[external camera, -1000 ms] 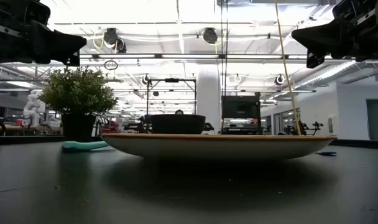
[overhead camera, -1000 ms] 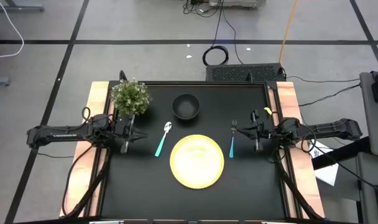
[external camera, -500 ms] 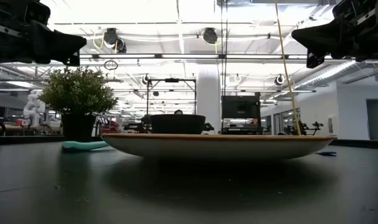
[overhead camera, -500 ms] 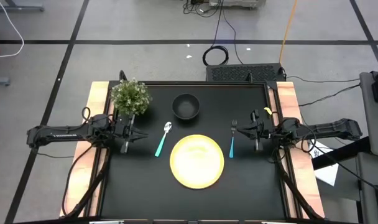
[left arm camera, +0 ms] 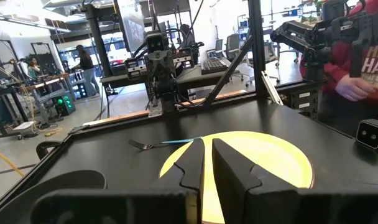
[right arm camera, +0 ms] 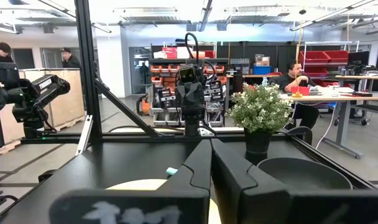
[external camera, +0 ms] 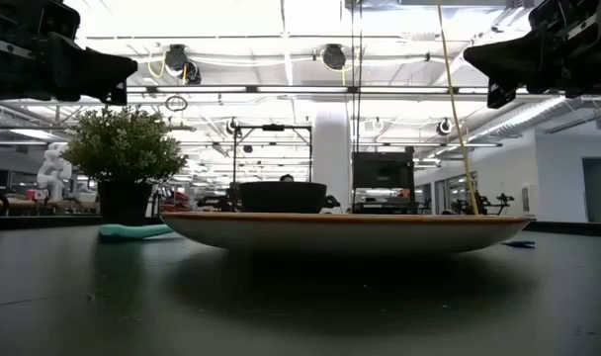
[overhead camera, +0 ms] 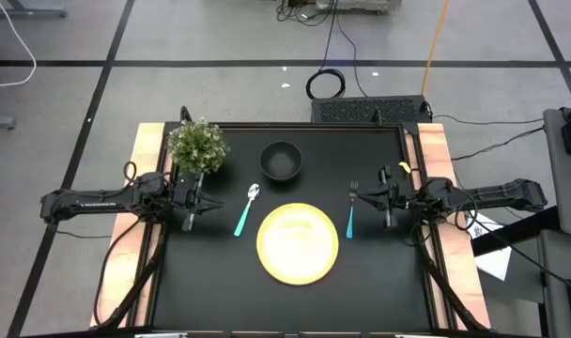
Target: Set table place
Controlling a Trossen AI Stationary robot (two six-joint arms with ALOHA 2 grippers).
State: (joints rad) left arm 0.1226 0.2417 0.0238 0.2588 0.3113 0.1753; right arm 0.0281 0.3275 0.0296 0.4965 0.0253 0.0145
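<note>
Since the setting already looks complete from above, you have little left to do: the yellow plate (overhead camera: 298,243) lies near the middle of the tabletop (overhead camera: 295,300), the black bowl (overhead camera: 281,161) sits beyond it, apart, the spoon (overhead camera: 245,210) lies just to its left and the fork (overhead camera: 351,210) just to its right. Your left pincer (overhead camera: 207,199) hangs at the left edge beside the spoon, your right pincer (overhead camera: 362,196) at the right edge beside the fork; neither touches anything. The potted plant (overhead camera: 198,145) stands close by the left arm, the one thing you might brush.

At table height, the plate (external camera: 345,231) fills the middle, the bowl (external camera: 283,197) shows behind it, the plant (external camera: 126,158) to one side with the teal spoon handle (external camera: 134,231) below it. Both arms hang high, clear of everything.

Through the left wrist, the pincer (left arm camera: 206,163) is closed and empty, aimed over the plate (left arm camera: 270,158) toward the fork (left arm camera: 158,144); a person stands beyond the tabletop edge.

Through the right wrist, the pincer (right arm camera: 211,163) is likewise closed on nothing, with plant (right arm camera: 260,112) and bowl (right arm camera: 304,172) ahead.
</note>
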